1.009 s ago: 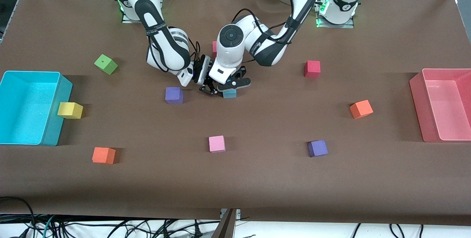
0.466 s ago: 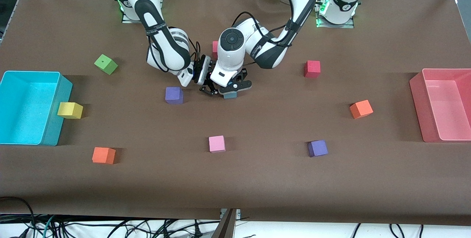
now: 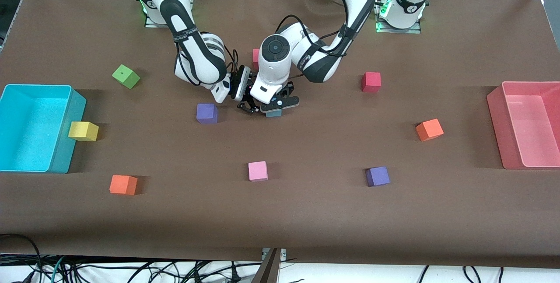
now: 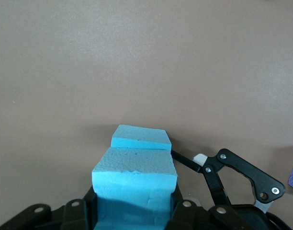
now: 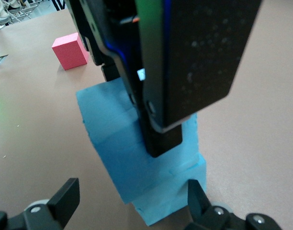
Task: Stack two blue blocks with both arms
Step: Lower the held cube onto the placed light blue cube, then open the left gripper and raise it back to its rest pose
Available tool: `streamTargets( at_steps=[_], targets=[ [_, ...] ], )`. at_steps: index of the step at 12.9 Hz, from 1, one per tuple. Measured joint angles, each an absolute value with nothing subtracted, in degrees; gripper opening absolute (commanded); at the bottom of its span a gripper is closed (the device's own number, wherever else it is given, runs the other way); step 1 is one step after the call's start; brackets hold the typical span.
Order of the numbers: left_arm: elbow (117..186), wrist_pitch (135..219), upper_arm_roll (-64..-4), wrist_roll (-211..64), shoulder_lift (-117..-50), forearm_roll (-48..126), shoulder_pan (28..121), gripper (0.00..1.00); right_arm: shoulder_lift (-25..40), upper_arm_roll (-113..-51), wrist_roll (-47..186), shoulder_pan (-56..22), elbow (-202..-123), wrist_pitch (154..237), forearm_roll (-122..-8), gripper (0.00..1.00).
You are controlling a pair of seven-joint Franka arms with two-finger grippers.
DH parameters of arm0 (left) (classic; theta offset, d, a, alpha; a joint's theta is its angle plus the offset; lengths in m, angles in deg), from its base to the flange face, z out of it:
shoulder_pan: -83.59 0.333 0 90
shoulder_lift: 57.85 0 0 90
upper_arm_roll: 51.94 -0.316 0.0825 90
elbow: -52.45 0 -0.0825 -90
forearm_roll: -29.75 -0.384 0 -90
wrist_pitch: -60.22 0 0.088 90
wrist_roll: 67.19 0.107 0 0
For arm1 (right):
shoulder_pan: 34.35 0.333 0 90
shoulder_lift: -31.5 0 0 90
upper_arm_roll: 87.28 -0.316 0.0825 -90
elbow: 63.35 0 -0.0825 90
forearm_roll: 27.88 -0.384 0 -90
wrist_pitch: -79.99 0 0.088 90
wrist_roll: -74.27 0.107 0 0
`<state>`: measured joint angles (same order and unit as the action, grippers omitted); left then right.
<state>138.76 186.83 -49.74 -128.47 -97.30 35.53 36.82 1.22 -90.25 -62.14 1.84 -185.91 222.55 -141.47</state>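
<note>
Left wrist view shows me the left gripper (image 4: 134, 211) clamped on the upper blue block (image 4: 135, 184), sitting on the lower block (image 4: 141, 137), beside the purple cube (image 3: 206, 113). Right gripper (image 5: 132, 199) spread apart, just beside the stack.

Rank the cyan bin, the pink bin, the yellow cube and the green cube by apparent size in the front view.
1. cyan bin and pink bin: far the largest, alike; both cut off at the frame edge, so unranked.
2. yellow cube and green cube: look alike, so unranked.
</note>
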Motion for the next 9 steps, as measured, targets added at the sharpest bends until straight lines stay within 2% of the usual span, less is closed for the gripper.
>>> streamTargets(
  at_steps=[1, 9],
  targets=[
    [138.76, 186.83, -49.74, -128.47, -97.31, 35.53, 36.82, 1.0, 1.22, -90.25, -62.14, 1.84, -185.91, 222.55, -141.47, 1.0],
    [136.29, 187.33, -49.93, -128.46, -97.14, 35.53, 36.87, 1.0, 1.22, -90.25, -62.14, 1.84, -185.9, 222.55, -141.48, 1.0]
  ],
)
